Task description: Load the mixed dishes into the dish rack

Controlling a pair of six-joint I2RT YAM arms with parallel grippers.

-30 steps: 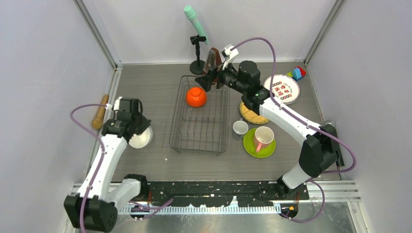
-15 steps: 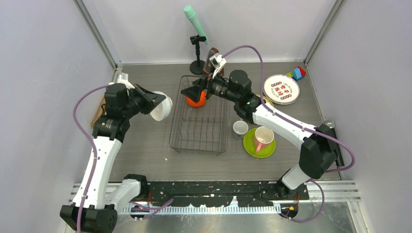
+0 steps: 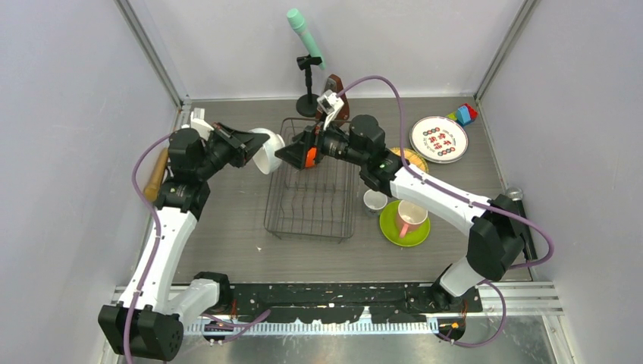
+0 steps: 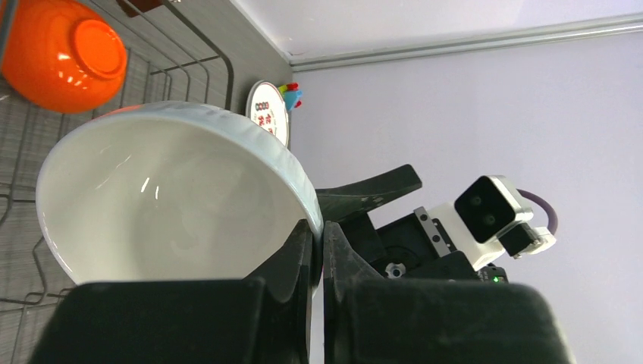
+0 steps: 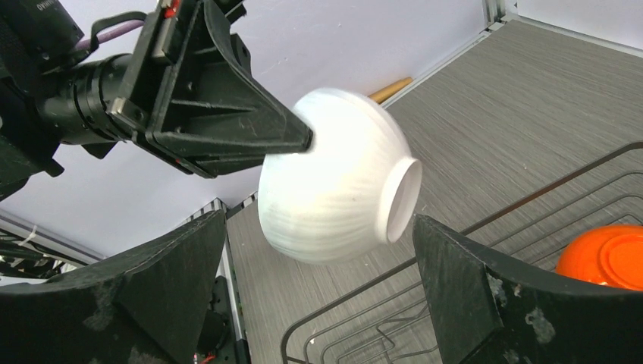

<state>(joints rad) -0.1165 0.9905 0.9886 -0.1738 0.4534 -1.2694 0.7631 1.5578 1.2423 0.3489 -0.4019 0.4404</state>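
Observation:
My left gripper is shut on the rim of the white bowl and holds it tilted in the air at the far left corner of the dish rack. In the left wrist view the fingers pinch the bowl at its rim. My right gripper is open and empty, facing the bowl from the right above the rack; its jaws stand wide on either side of it without touching. The orange bowl lies upside down in the rack's far end, partly hidden by the right gripper.
A pink mug stands on the lime-green plate, with a small white cup beside it. A tan woven plate lies under the right arm. A marked white plate, toy blocks, a metronome and a microphone stand are at the back.
My left arm lifted the white bowl from the table at the left and carried it right, to the rack's corner. My right gripper moved left over the rack toward the bowl.

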